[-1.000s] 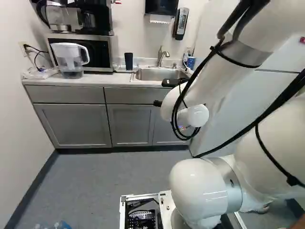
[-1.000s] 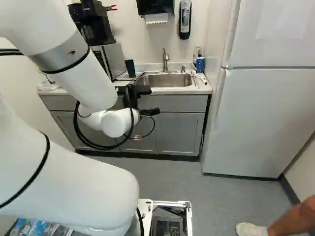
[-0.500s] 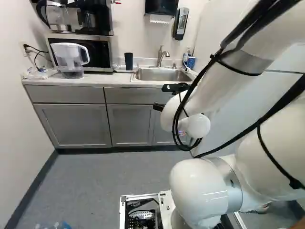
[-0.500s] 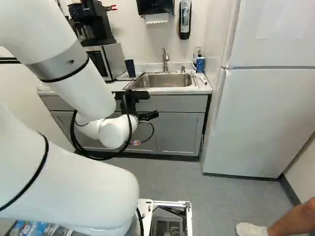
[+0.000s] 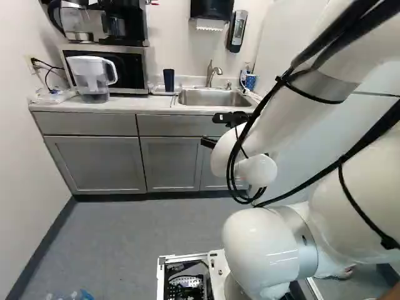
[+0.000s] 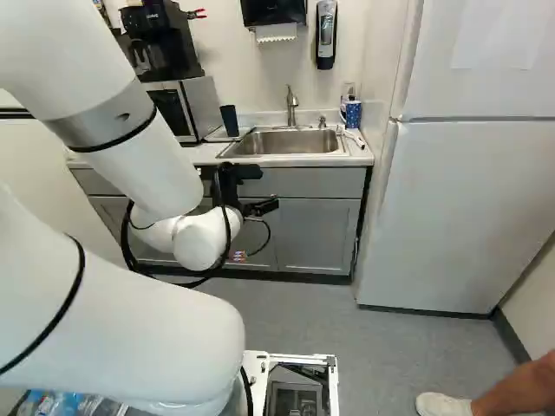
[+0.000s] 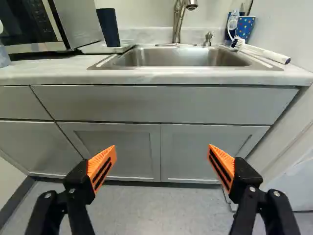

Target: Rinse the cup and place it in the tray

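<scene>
Gripper (image 7: 162, 147): we are holding it wide open and empty.
Sink (image 7: 176, 58): it is lying ahead, for rinsing.
Cup (image 7: 108, 28): it is standing upright on the tray (image 7: 93, 49); we are probably beginning, next needing to reach and straddle it.

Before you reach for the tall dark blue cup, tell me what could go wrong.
The black, orange-padded gripper, open before the grey cabinet doors, seems lower than the white countertop; reaching forward might strike its edge. The cup stands close beside the silver microwave; a finger could knock either.
</scene>
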Controlling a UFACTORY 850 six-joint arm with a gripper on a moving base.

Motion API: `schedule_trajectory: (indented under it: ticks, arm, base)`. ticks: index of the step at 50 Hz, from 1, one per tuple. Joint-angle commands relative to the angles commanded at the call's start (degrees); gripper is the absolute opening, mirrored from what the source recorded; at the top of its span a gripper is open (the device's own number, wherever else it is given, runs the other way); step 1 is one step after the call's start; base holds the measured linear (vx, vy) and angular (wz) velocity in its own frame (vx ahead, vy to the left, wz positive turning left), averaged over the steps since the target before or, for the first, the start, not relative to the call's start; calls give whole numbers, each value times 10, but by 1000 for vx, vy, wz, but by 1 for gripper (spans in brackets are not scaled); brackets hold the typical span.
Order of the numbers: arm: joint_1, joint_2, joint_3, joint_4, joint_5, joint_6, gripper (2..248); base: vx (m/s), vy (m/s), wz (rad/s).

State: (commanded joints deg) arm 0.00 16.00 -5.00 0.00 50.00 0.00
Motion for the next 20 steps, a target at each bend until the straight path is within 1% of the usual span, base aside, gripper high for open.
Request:
schedule_trajectory:
  ticks: [20]
  arm:
    - [0,0,0,0,0,0,247]
  base:
    - [0,0,0]
